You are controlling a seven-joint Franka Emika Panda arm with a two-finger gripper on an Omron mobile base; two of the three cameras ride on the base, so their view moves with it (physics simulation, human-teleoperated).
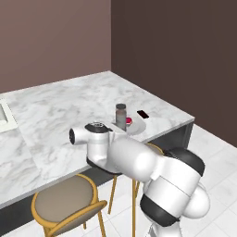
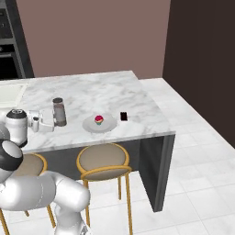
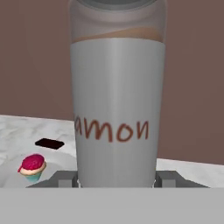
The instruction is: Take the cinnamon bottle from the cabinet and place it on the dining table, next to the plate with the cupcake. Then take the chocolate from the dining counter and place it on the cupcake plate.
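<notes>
The table point(image 2: 92, 94) lies bare across its upper and right stretches in the right base view. Near its lower edge the bottle point(image 2: 58, 111), the plate point(image 2: 108, 126) with the cupcake point(image 2: 98, 120) and the chocolate point(image 2: 123, 116) stand in a row, with narrow gaps between them.

The white arm reaches forward and low from the base, its forearm roughly level — wrist turned so the hand points horizontally. The gripper point(image 2: 54, 120) is open just in front of the cinnamon bottle point(image 2: 58, 111), lined up with its lower body.
</notes>
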